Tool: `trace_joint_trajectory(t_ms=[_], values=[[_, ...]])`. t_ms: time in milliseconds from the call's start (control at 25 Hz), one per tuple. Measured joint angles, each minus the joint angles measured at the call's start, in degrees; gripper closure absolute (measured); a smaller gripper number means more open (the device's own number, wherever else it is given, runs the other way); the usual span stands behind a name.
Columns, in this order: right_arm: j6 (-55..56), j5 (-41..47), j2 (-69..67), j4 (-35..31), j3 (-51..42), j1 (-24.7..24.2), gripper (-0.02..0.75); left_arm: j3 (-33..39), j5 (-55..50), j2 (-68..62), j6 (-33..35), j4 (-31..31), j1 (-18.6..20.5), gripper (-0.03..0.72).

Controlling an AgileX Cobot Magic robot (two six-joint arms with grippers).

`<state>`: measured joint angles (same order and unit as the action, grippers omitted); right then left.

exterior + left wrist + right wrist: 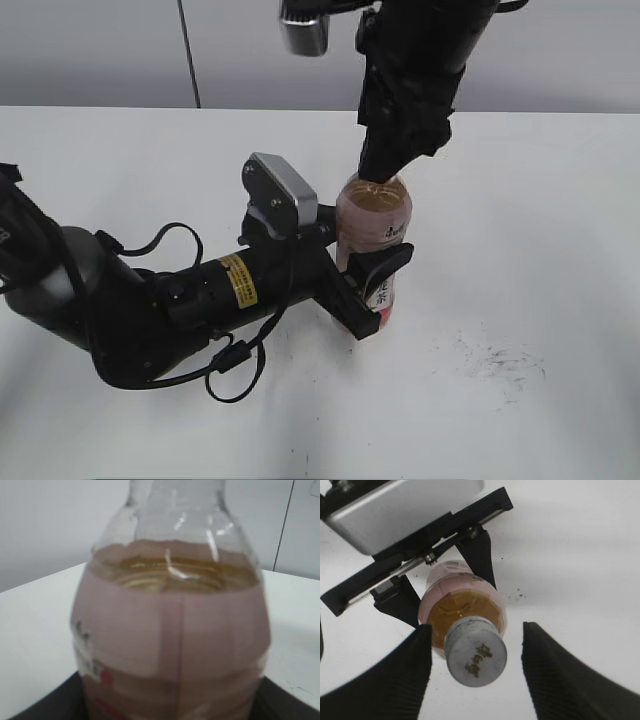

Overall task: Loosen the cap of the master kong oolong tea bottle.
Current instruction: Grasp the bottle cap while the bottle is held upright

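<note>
Steadying the bottle for uncapping

The left end effector [372, 283] pinches the master kong oolong tea bottle [374, 232] upright on the white surface [520, 250], so it cannot spin; above, the right end effector [476, 667] hangs spread astride the cap [476, 653], apart from it.

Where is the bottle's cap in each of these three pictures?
Exterior view: the cap is hidden behind the right gripper above the bottle.
Left wrist view: not in it; the picture cuts off at the bottle's neck.
Right wrist view: the cap sits bottom centre, between the open fingers.
Shared landmark: the amber tea's surface line.
</note>
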<state>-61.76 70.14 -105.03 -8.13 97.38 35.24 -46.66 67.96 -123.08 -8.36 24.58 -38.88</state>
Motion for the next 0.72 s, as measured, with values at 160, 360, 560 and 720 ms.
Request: trace_joint_trajectory(t_ms=[160, 360, 560, 720], values=[[8.7, 0.0, 1.2, -1.2, 0.0, 0.0, 0.176, 0.0, 0.0, 0.0, 0.0, 0.1, 0.0, 0.299], [43.1, 0.0, 2.9, -1.1, 0.0, 0.0, 0.161, 0.0, 0.0, 0.0, 0.0, 0.2, 0.0, 0.299], [66.1, 0.0, 2.9, -0.8, 0.0, 0.0, 0.168, 0.0, 0.0, 0.0, 0.0, 0.3, 0.0, 0.299], [70.2, 0.0, 2.5, -0.9, 0.0, 0.0, 0.204, 0.0, 0.0, 0.0, 0.0, 0.3, 0.0, 0.299]])
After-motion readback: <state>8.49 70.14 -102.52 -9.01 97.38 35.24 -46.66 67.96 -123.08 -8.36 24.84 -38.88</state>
